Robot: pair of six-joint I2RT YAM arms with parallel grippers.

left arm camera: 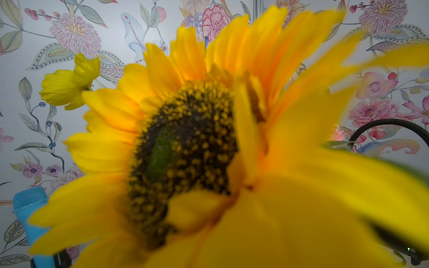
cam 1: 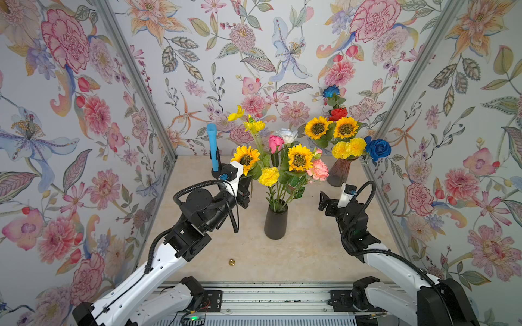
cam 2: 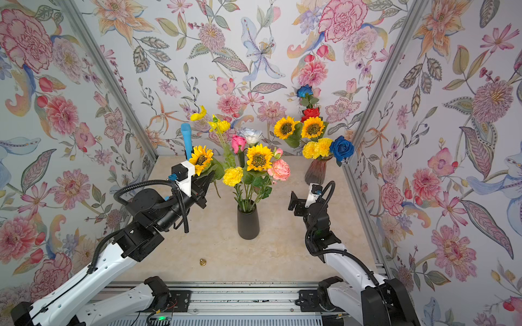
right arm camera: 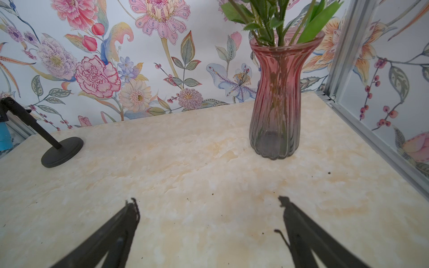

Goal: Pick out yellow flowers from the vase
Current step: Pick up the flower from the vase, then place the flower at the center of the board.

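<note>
A dark vase (cam 1: 276, 223) (cam 2: 248, 223) at mid-table holds a sunflower (cam 1: 299, 158), a yellow pompom (cam 1: 268, 176), thin-petalled yellow blossoms (cam 1: 254, 125) and pink and white roses. My left gripper (cam 1: 249, 183) (cam 2: 207, 180) hangs left of that bunch, shut on the stem of another sunflower (cam 1: 245, 159) (cam 2: 201, 159). Its head (left arm camera: 185, 150) fills the left wrist view and hides the jaws. My right gripper (cam 1: 324, 201) (right arm camera: 206, 201) stands open and empty above the table, right of the dark vase.
A pink glass vase (cam 1: 339, 172) (right arm camera: 276, 104) at the back right holds two sunflowers, yellow pompoms, and blue and red roses. A blue microphone (cam 1: 211, 146) on a black stand (right arm camera: 62, 152) is at the back left. A small brass piece (cam 1: 231, 262) lies near the front. Floral walls enclose three sides.
</note>
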